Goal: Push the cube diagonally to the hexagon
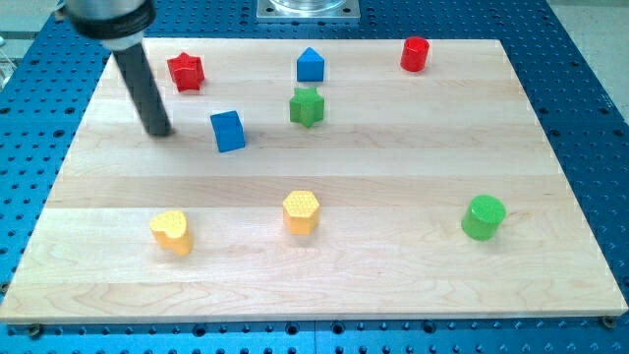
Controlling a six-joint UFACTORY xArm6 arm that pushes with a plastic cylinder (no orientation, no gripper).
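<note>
The blue cube (227, 131) sits on the wooden board at the upper left of centre. The yellow hexagon (301, 211) lies below and to the right of it, near the board's middle bottom. My tip (158, 130) rests on the board just to the left of the blue cube, with a gap between them. The dark rod leans up toward the view's top left.
A red star (185, 72) is above my tip. A blue house-shaped block (311, 65) and a green star (307, 106) stand right of the cube. A red cylinder (416, 54) is at top right, a green cylinder (484, 216) at lower right, a yellow heart (172, 231) at lower left.
</note>
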